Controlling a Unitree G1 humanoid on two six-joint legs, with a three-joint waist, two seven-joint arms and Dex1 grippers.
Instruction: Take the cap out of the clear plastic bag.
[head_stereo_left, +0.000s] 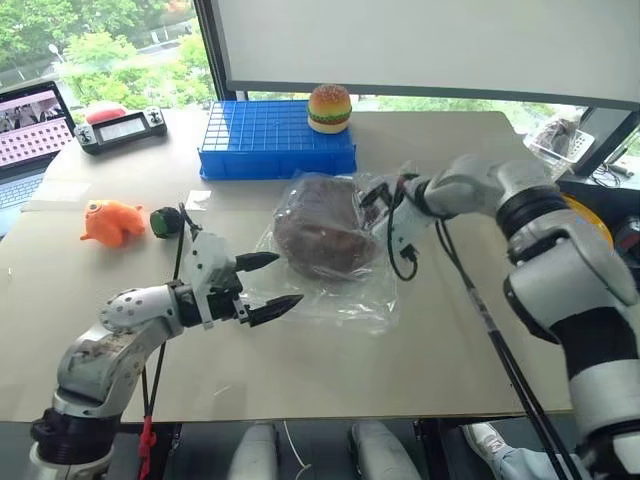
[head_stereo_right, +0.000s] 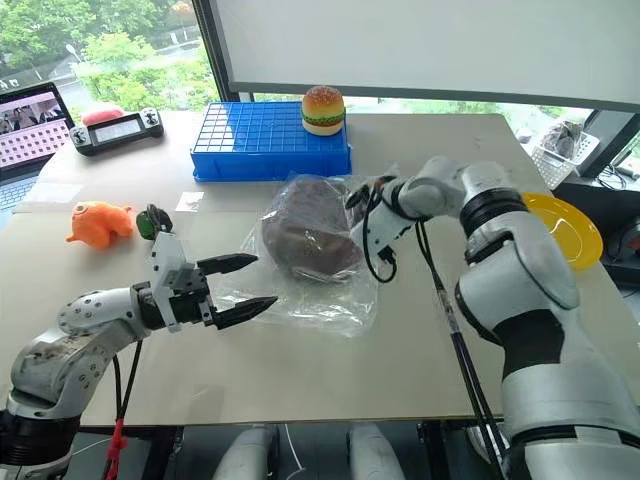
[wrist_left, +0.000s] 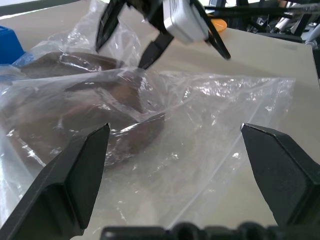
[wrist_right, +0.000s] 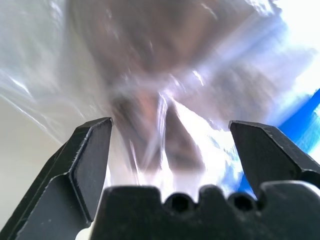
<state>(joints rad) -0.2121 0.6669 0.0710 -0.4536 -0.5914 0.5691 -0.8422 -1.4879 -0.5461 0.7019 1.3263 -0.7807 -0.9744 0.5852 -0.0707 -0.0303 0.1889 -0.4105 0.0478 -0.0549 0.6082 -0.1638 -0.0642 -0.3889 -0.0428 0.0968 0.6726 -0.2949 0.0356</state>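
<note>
You are seeing the soft brown cap (head_stereo_left: 322, 228) blurring through the crinkly clear plastic bag (head_stereo_left: 350, 295); both end effectors, left (head_stereo_left: 270, 286) and right (head_stereo_right: 362, 203), are gaping apart, gripping nothing.

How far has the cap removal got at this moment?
Done: nothing yet; the cap lies inside the clear plastic bag on the table. In hand: nothing; the right gripper hangs open at the bag's far side, and the left gripper is open beside its near edge. Left: gripping the bag and drawing the cap out.
</note>
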